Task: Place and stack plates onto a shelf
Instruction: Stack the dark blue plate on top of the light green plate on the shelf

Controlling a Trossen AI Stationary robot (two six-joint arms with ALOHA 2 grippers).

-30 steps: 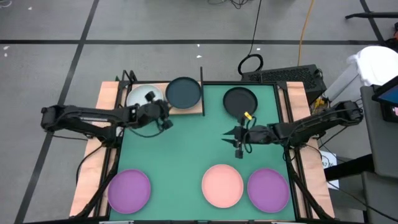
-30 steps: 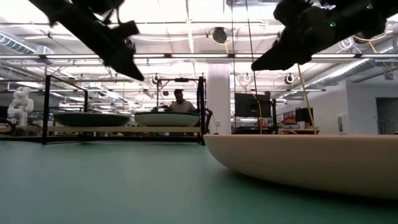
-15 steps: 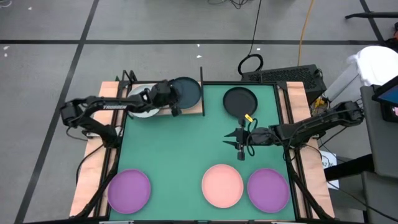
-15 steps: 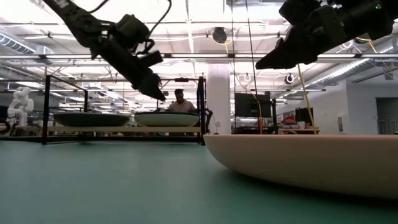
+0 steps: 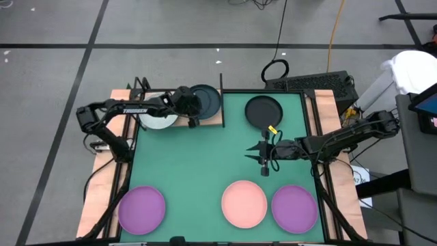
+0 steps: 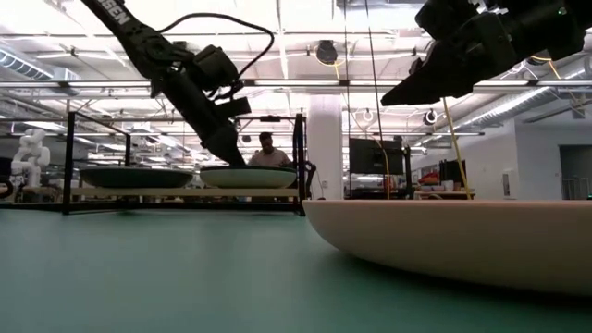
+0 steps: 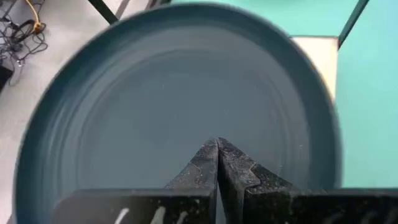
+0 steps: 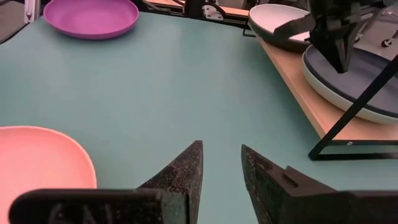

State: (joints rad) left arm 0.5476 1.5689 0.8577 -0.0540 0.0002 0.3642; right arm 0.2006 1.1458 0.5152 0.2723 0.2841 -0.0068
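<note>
The shelf (image 5: 216, 121), a wooden board in a black frame, stands at the mat's far left corner. On it rest a pale plate (image 5: 154, 116) and a dark teal plate (image 5: 208, 101), whose underside looks pale in the low view (image 6: 248, 177). My left gripper (image 5: 194, 113) is shut and points down into the teal plate (image 7: 186, 99). My right gripper (image 5: 251, 153) hovers open over mid-mat, near a black plate (image 5: 263, 111). A pink plate (image 5: 244, 203) and two purple plates (image 5: 142, 208) (image 5: 295, 208) lie along the near edge. My left gripper (image 7: 217, 144) comes from above, slanting down, with its shut fingertips (image 8: 341, 62) at the inner face of the dark teal plate (image 7: 217, 124), on its side nearer the pale plate. I cannot tell whether they touch it.
The black shelf posts (image 5: 221, 87) and the slanted brace (image 8: 360, 106) stand close around the teal plate. The green mat (image 5: 205, 164) shows bare between the shelf and the near row of plates. A person (image 6: 268, 148) sits far behind the table.
My left gripper has swung from in front of the pale plate toward the far edge and the right, to the teal plate. It has tipped downward and come lower over the shelf. My right gripper has stayed almost still.
</note>
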